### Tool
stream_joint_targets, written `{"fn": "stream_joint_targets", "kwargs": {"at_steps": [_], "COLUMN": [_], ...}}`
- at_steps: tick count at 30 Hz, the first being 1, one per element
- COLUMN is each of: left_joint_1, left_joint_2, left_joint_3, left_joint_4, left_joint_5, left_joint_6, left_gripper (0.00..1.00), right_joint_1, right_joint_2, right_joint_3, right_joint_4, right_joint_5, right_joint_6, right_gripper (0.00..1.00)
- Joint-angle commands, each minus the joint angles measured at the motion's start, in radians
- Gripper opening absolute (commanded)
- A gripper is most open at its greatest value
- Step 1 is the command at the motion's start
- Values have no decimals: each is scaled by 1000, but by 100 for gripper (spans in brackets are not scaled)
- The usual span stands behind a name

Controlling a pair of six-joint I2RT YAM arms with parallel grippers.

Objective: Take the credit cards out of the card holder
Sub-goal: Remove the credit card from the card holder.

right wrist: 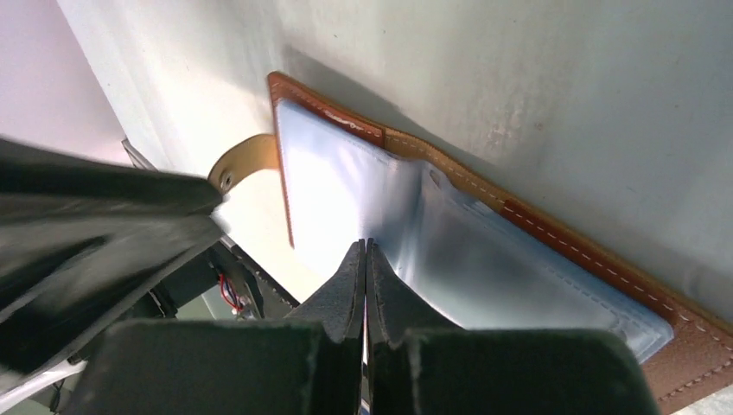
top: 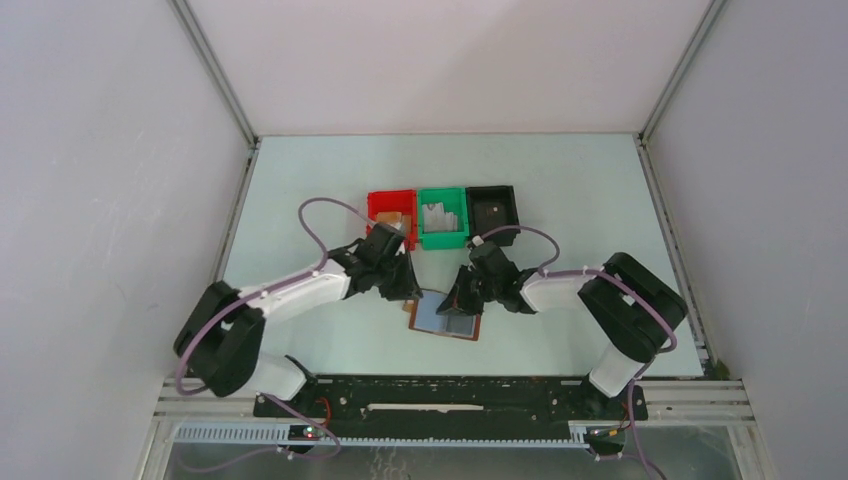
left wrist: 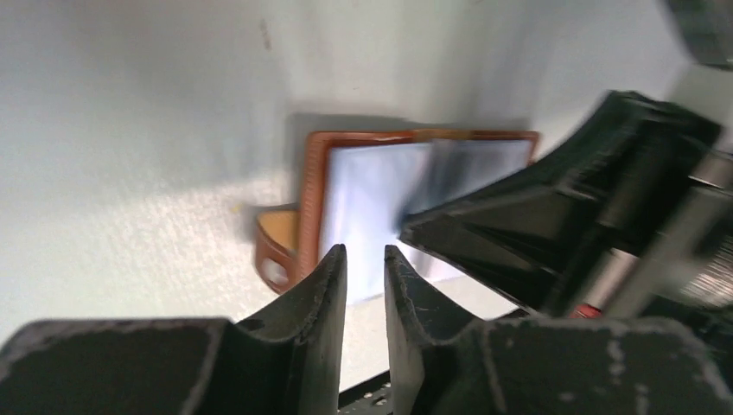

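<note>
The brown leather card holder (top: 444,319) lies open on the table between my two grippers, light blue-grey inner faces up. It also shows in the left wrist view (left wrist: 372,199) and the right wrist view (right wrist: 484,251), with its brown side tab (right wrist: 242,160). No dark credit card shows clearly; any are hidden in the sleeves. My left gripper (left wrist: 365,252) is narrowly open and empty, just over the holder's left panel. My right gripper (right wrist: 364,245) is shut, its tips down on the holder's inner face near the fold.
A red bin (top: 378,203), a green bin (top: 443,238) and a black bin (top: 511,207) stand in a row behind the holder. A tan block (top: 391,220) lies in the red bin. The black rail (top: 450,395) runs along the table's near edge.
</note>
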Motion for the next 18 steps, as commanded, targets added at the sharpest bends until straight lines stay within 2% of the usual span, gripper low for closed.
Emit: {"fn": "stream_joint_targets", "kwargs": {"at_steps": [1,6,9,13,18], "left_joint_1": [0,-12,-37,-64,-63], "left_joint_2": [-123,-114,-80,-45,49], "left_joint_3": [-4,-7,17,49,86], "left_joint_4": [18,99,120,123,48], "left_joint_5": [-18,133,184,187,128], "left_joint_6": [1,21,39,51,72], "left_gripper": [28,29,29,29,29], "right_joint_1": [-20,-48,-79,-105,-112], "right_joint_2": [-41,-254,-338,-425,-454], "right_joint_3": [32,-9,-62,-159,-227], "right_joint_4": [-43,-156,-191,-193,-174], "right_joint_5": [19,124,151,172,157], "right_joint_6": [-34,-78,-68,-32,7], "right_gripper": [1,7,14,25,29]}}
